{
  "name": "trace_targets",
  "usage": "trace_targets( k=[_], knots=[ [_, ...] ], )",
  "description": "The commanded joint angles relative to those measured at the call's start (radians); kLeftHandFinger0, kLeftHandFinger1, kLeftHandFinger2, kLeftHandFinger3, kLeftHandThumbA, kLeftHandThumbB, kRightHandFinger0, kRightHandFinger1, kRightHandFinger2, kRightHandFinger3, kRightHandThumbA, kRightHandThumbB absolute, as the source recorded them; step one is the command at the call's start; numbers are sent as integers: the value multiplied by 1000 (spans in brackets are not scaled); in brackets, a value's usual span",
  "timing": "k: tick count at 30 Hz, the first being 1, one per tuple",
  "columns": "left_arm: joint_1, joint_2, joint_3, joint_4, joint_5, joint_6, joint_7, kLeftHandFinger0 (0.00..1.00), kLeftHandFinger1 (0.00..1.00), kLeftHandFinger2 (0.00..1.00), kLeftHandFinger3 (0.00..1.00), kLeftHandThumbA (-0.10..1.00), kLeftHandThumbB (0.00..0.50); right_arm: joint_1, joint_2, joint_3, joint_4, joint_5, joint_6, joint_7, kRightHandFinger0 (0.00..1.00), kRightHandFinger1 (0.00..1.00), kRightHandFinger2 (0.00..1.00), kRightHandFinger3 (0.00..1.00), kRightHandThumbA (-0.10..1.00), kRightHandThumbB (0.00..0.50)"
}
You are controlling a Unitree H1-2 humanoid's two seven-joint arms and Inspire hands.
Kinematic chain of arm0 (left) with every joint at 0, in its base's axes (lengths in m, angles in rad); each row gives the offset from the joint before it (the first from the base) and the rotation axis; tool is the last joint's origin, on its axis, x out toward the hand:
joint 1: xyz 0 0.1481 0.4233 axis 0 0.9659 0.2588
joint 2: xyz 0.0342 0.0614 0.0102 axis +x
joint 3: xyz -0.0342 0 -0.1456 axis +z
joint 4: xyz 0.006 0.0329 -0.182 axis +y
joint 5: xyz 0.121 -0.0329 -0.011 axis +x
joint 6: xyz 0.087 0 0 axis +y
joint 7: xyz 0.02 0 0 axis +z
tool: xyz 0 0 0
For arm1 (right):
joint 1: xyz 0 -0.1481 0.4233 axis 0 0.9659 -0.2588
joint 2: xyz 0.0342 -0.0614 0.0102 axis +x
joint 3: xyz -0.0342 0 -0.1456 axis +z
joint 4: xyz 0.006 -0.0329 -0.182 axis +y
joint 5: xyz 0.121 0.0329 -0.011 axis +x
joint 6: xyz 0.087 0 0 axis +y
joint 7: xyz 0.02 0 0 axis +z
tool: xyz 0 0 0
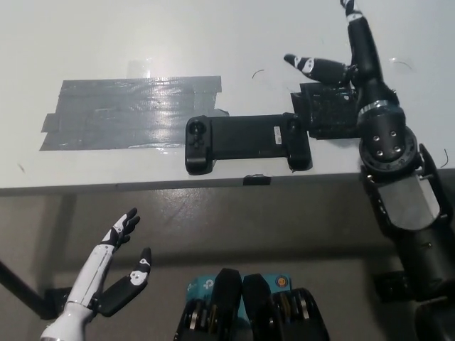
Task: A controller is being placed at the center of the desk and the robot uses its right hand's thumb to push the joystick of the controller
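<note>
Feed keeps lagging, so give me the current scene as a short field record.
controller: flat on the desk, near its front edge
right robot hand: raised beyond the controller's right end, fingers spread, touching nothing
left robot hand: open, resting below the desk edge
tape patch: grey, left of controller
</note>
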Motion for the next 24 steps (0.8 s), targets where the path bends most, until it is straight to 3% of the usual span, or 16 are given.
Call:
trace_targets(
  k=[1, 7, 13, 18, 24],
  knots=[
    [-27, 20, 11, -24, -5, -14, -14, 1000, 1000, 1000, 1000, 431, 38, 4, -8, -2, -435, 55, 106, 104, 1000, 1000, 1000, 1000, 1000, 350],
    [-46, 31, 12, -14, -1, -23, -17, 1000, 1000, 1000, 1000, 415, 35, 156, -18, 5, -690, 68, 120, 133, 1000, 1000, 1000, 1000, 1000, 316],
    [-53, 38, 10, -15, 4, -13, -24, 1000, 1000, 1000, 1000, 413, 25, 394, -20, 41, -870, 58, 89, 149, 1000, 1000, 1000, 1000, 1000, 323],
    [-44, 35, 8, -4, -4, -21, -24, 1000, 1000, 1000, 1000, 402, 18, 578, -16, 79, -844, 18, 26, 142, 1000, 1000, 1000, 1000, 1000, 336],
    [-31, 34, 10, 1, -10, -30, -17, 1000, 1000, 1000, 1000, 387, 20, 673, -12, 86, -685, 44, -69, 140, 1000, 1000, 1000, 1000, 1000, 313]
  ],
)
